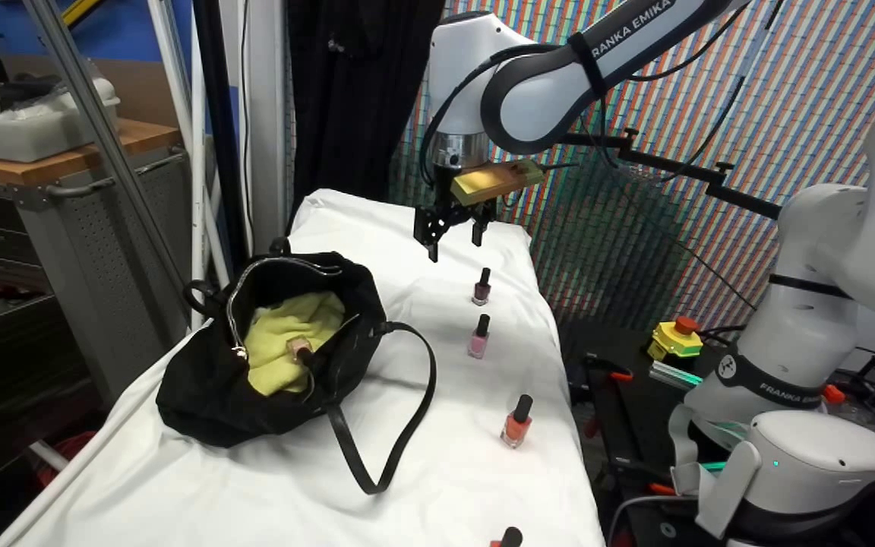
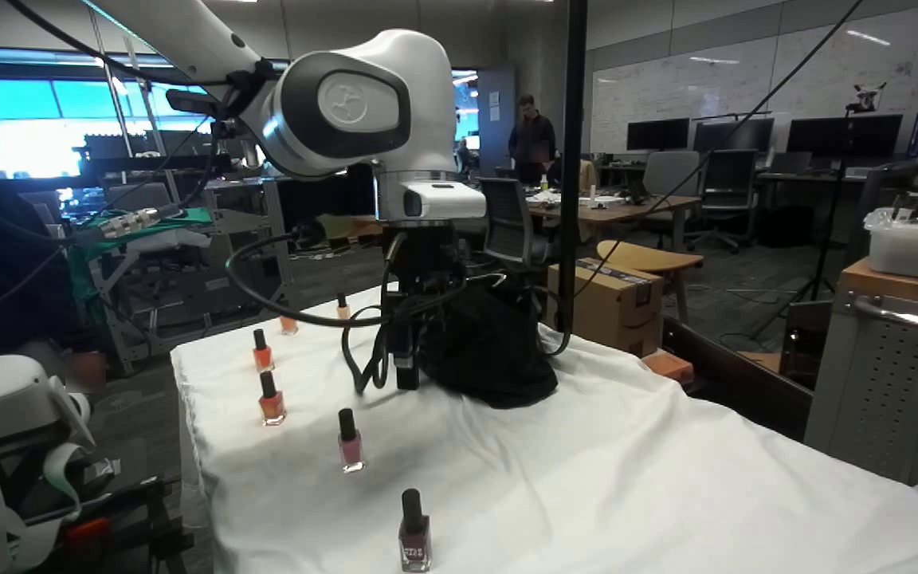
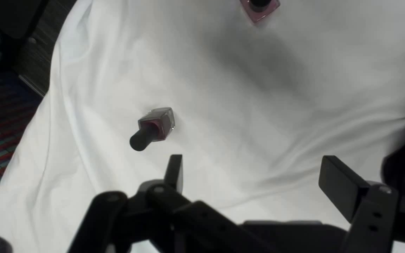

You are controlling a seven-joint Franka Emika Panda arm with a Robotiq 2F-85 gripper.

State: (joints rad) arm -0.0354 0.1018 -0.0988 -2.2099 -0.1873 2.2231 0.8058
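I have my gripper (image 3: pixel 251 172) spread wide, grasping nothing; left of centre in the wrist view, the plum bottle (image 3: pixel 157 123) stands upright, long axis vertical, cap up, on white cloth (image 3: pixel 223 123); a whiteboard (image 2: pixel 690 92) spans an exterior view's upper right

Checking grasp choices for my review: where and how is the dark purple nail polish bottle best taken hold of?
Probably by the black cap, from straight above. The dark purple nail polish bottle stands upright on the white cloth, and its slim cap rises above the wider, boxy glass body. The claw, open and pointing down, seems suited to that approach.
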